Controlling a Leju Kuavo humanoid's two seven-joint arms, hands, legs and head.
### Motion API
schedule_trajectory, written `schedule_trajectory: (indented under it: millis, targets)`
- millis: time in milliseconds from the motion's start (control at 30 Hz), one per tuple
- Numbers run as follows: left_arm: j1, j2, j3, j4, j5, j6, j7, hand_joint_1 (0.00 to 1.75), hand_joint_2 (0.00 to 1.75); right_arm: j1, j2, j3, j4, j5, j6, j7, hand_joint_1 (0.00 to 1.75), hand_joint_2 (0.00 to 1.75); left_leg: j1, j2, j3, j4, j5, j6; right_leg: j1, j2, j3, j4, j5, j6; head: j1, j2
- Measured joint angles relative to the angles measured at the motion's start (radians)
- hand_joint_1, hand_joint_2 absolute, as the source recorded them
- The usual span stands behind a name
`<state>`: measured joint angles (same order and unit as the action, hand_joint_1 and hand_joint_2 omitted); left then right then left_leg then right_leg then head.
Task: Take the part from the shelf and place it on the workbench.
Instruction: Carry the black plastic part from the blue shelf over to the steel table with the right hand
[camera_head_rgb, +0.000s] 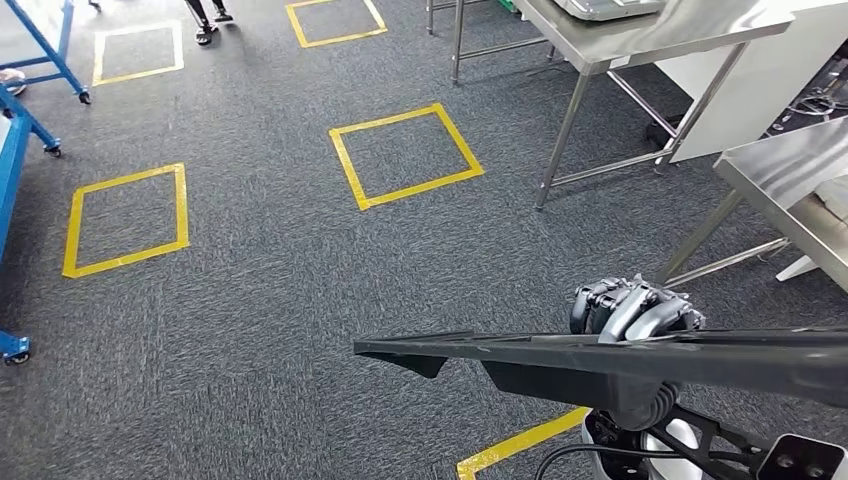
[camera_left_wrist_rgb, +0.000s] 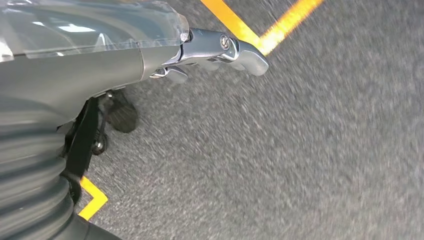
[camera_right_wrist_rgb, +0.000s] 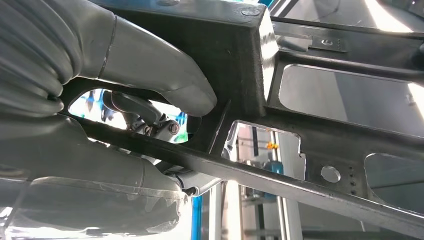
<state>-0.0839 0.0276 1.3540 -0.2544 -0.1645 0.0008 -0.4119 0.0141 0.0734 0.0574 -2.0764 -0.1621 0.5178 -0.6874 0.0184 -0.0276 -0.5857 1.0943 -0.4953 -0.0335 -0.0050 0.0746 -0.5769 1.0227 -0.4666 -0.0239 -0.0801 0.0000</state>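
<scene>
Right hand (camera_head_rgb: 634, 308) carrying the long black part (camera_head_rgb: 600, 360) over the carpet.

So the part is a flat black framed piece with cut-out windows, held about level in front of the robot's body, low in the head view, stretching from mid-frame out past the right edge. In the right wrist view the grey thumb (camera_right_wrist_rgb: 165, 75) sits on one side of a thick black bar and the darker fingers (camera_right_wrist_rgb: 145, 117) curl round from the other, so that hand (camera_right_wrist_rgb: 125, 125) is properly clamped on the part (camera_right_wrist_rgb: 320, 150). The left hand (camera_left_wrist_rgb: 215, 50) hangs over grey carpet (camera_left_wrist_rgb: 300, 150) near yellow tape (camera_left_wrist_rgb: 260, 30), fingers stretched out, nothing in it. Steel tables (camera_head_rgb: 640, 40) stand ahead on the right, well apart from the part.
</scene>
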Motion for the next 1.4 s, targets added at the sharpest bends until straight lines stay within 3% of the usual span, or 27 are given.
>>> schedule_trajectory:
  millis: [67,100,167,233,300,333,367,400,433,500,567,667,733,767,833,900,933,967,1033,1067,1133,1200,1233,1333,1400]
  targets:
    - [-0.001,0.003,0.001,0.000,-0.003,-0.001,-0.001,0.00,1.75,0.000,0.000,-0.001,0.000,0.000,0.002,0.000,1.75,1.75,0.002,-0.030,0.029,-0.070,0.018,0.007,0.000,0.018,-0.009,0.006,0.000,0.011,0.000,0.000]
    - [-0.002,0.003,0.001,0.000,-0.004,-0.002,-0.001,0.00,1.75,0.001,0.000,-0.002,0.000,0.001,0.003,0.000,1.75,1.75,0.000,-0.033,0.031,-0.075,0.014,0.012,0.000,0.027,-0.013,0.007,0.002,0.017,0.000,0.000]
    - [-0.005,0.004,0.001,0.000,-0.004,-0.002,-0.001,0.00,1.75,0.003,0.001,-0.005,0.000,0.001,0.004,0.000,1.75,1.75,0.001,-0.015,0.032,-0.080,0.019,0.025,-0.001,0.034,-0.018,0.008,0.002,0.029,0.000,0.000]
    - [-0.006,0.004,0.002,0.000,0.000,-0.002,-0.001,0.00,1.75,0.003,0.001,-0.008,0.000,0.001,0.004,0.000,1.75,1.75,0.003,0.007,0.035,-0.089,0.025,0.040,0.000,-0.003,-0.041,0.057,-0.031,0.038,0.000,0.000]
    - [-0.004,0.005,0.002,0.000,0.001,-0.003,-0.002,0.00,1.75,0.003,0.001,-0.010,0.000,0.001,0.005,0.000,1.75,1.75,0.000,0.028,0.035,-0.091,0.025,0.048,0.000,-0.052,-0.097,0.176,-0.095,0.043,0.000,0.000]
    - [-0.002,0.005,0.003,0.000,0.000,-0.003,-0.002,0.00,1.75,0.003,0.001,-0.010,0.000,0.001,0.005,0.000,1.75,1.75,-0.002,0.039,0.034,-0.091,0.025,0.050,-0.002,-0.062,-0.128,0.240,-0.120,0.045,0.000,0.000]
    - [-0.001,0.005,0.003,0.000,0.000,-0.002,-0.001,0.00,1.75,0.005,0.001,-0.011,0.000,0.001,0.005,0.000,1.75,1.75,-0.004,0.050,0.034,-0.091,0.024,0.050,-0.002,-0.067,-0.147,0.279,-0.129,0.047,0.000,0.000]
    - [-0.001,0.005,0.004,0.000,0.000,-0.002,-0.001,0.00,1.75,0.006,0.001,-0.012,0.000,0.001,0.006,0.000,1.75,1.75,-0.005,0.061,0.034,-0.091,0.023,0.050,-0.003,-0.070,-0.148,0.284,-0.120,0.047,0.000,0.000]
    - [-0.002,0.005,0.004,0.000,0.000,-0.002,0.000,0.00,1.75,0.007,0.001,-0.015,0.000,0.000,0.006,0.000,1.75,1.75,-0.005,0.071,0.036,-0.091,0.022,0.049,-0.003,-0.073,-0.127,0.245,-0.093,0.045,0.000,0.000]
    - [-0.003,0.005,0.004,0.000,0.000,0.000,0.002,0.00,1.75,0.008,0.001,-0.020,-0.001,0.000,0.007,0.000,1.75,1.75,-0.008,0.087,0.041,-0.090,0.019,0.045,0.002,-0.100,-0.049,0.101,-0.032,0.037,0.000,0.000]
    - [-0.003,0.006,0.006,0.000,0.000,0.003,0.005,0.00,1.75,0.011,0.004,-0.025,-0.006,-0.001,0.010,0.000,1.75,1.75,-0.012,0.100,0.044,-0.089,0.015,0.036,0.010,-0.121,-0.002,0.008,-0.008,0.025,0.000,0.000]
    - [-0.004,0.008,0.008,0.000,0.000,0.005,0.008,0.00,1.75,0.021,0.012,-0.029,-0.012,0.002,0.011,0.000,1.75,1.75,-0.015,0.120,0.049,-0.091,0.013,0.023,0.014,-0.106,-0.003,-0.003,-0.008,0.013,0.000,0.000]
    - [-0.006,0.009,0.009,0.000,0.000,0.004,0.009,0.00,1.75,0.026,0.016,-0.029,-0.016,0.006,0.010,0.000,1.75,1.75,-0.013,0.109,0.047,-0.078,0.000,0.015,0.008,-0.094,0.001,-0.011,-0.002,0.004,0.000,0.000]
    - [-0.006,0.010,0.011,0.000,0.000,0.004,0.009,0.00,1.75,0.027,0.019,-0.030,-0.019,0.007,0.009,0.000,1.75,1.75,-0.011,0.091,0.036,-0.050,-0.019,0.012,0.004,-0.087,0.003,-0.014,0.000,-0.001,0.000,0.000]
    - [-0.004,0.012,0.014,0.000,0.000,0.002,0.009,0.00,1.75,0.029,0.025,-0.030,-0.022,0.009,0.009,0.000,1.75,1.75,-0.008,0.052,-0.018,0.068,-0.081,0.006,0.001,-0.071,0.004,-0.017,0.003,-0.008,0.000,0.000]
    - [-0.001,0.013,0.017,0.000,0.000,0.001,0.010,0.00,1.75,0.033,0.029,-0.030,-0.023,0.010,0.009,0.000,1.75,1.75,-0.007,0.038,-0.078,0.188,-0.123,0.002,0.002,-0.050,0.004,-0.016,0.004,-0.009,0.000,0.000]
    - [0.001,0.014,0.019,0.000,0.000,0.001,0.010,0.00,1.75,0.035,0.030,-0.030,-0.023,0.011,0.009,0.000,1.75,1.75,-0.007,0.037,-0.089,0.203,-0.116,0.001,0.002,-0.039,0.004,-0.015,0.003,-0.009,0.000,0.000]
    - [0.001,0.014,0.020,0.000,0.000,0.001,0.010,0.00,1.75,0.036,0.031,-0.030,-0.023,0.012,0.009,0.000,1.75,1.75,-0.007,0.035,-0.078,0.170,-0.086,0.002,0.001,-0.028,0.005,-0.013,0.003,-0.008,0.000,0.000]
    - [0.002,0.015,0.021,0.000,0.000,0.000,0.011,0.00,1.75,0.037,0.032,-0.030,-0.023,0.012,0.009,0.000,1.75,1.75,-0.005,0.014,-0.022,0.037,-0.012,0.006,0.002,-0.006,0.006,-0.008,0.000,-0.004,0.000,0.000]
    - [0.002,0.016,0.022,0.000,0.000,-0.001,0.010,0.00,1.75,0.037,0.033,-0.030,-0.023,0.012,0.009,0.000,1.75,1.75,-0.004,-0.001,0.005,-0.025,0.011,0.009,0.003,0.004,0.004,-0.004,-0.001,0.000,0.000,0.000]
    - [0.001,0.016,0.022,0.000,-0.002,-0.003,0.010,0.00,1.75,0.039,0.033,-0.027,-0.024,0.015,0.007,0.000,1.75,1.75,-0.005,-0.018,0.027,-0.077,0.021,0.017,0.003,0.019,-0.001,0.000,-0.002,0.011,0.000,0.000]
    - [-0.002,0.016,0.022,0.000,-0.003,-0.004,0.010,0.00,1.75,0.043,0.033,-0.023,-0.028,0.022,0.001,0.000,1.75,1.75,-0.005,-0.005,0.028,-0.082,0.024,0.029,0.001,0.030,-0.005,-0.002,0.000,0.023,0.000,0.000]
    - [-0.004,0.015,0.022,0.000,-0.002,-0.004,0.009,0.00,1.75,0.045,0.033,-0.020,-0.032,0.027,-0.006,0.000,1.75,1.75,-0.004,0.004,0.029,-0.086,0.027,0.035,0.001,0.022,-0.008,0.004,-0.005,0.028,0.000,0.000]
    - [-0.005,0.014,0.022,0.000,0.000,-0.005,0.005,0.00,1.75,0.044,0.033,-0.008,-0.042,0.038,-0.024,0.000,1.75,1.75,-0.001,0.023,0.031,-0.094,0.032,0.049,0.004,-0.031,-0.033,0.062,-0.048,0.037,0.000,0.000]
    - [-0.005,0.014,0.022,0.000,0.000,-0.006,0.005,0.00,1.75,0.044,0.033,-0.005,-0.043,0.039,-0.027,0.000,1.75,1.75,-0.001,0.025,0.031,-0.094,0.032,0.051,0.004,-0.039,-0.041,0.078,-0.059,0.038,0.000,0.000]
